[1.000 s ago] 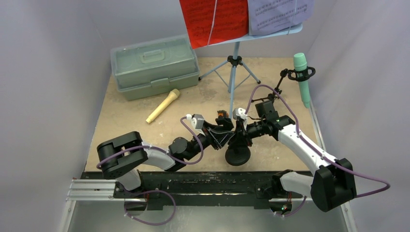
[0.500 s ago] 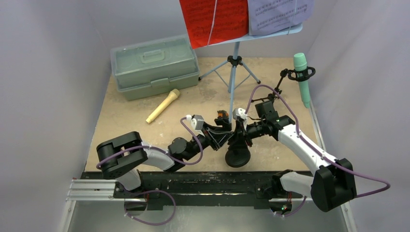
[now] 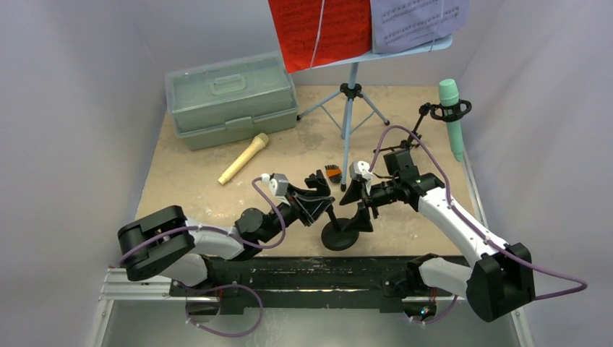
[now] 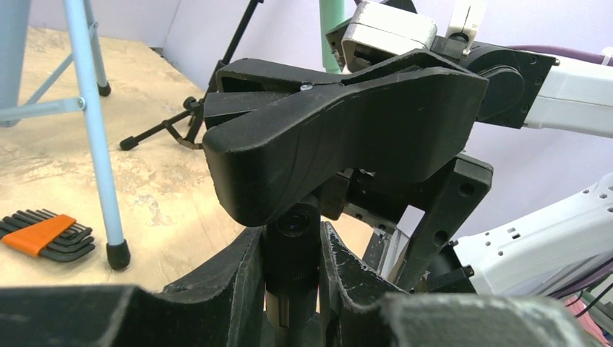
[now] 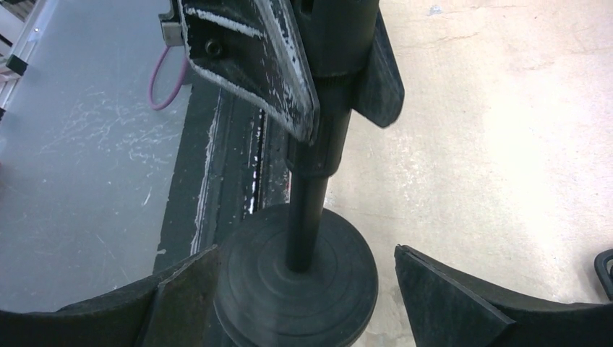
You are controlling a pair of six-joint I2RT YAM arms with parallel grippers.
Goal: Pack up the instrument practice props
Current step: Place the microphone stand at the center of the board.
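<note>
Black round-base mic holder (image 3: 340, 235) sits in the bottom centre of the top view, right between the two arms, with its disc base down by the front edge of the tan table (image 3: 188, 181). The left gripper (image 4: 290, 253) is pinching the holder's pole just under the big clip head, with a finger pressed on each side of the shaft. The right gripper (image 5: 303, 253) has its jaws spread wide either side of the disc base and isn't touching the holder at all. Can't say for sure whether the base is flat on the table or slightly lifted. The tan mic (image 3: 244, 159) lies on the table left of centre, just in front of the pale green case (image 3: 231, 97) in the upper left. The light-blue music rack (image 3: 350, 94) stands at top centre with a red sheet (image 3: 318, 29) and a purple sheet (image 3: 416, 22) on it. Over on the right, the teal mic (image 3: 452, 119) hangs in the ring-top tripod holder (image 3: 434, 112). A little hex key set (image 3: 332, 172) lies near the rack's front leg.
</note>
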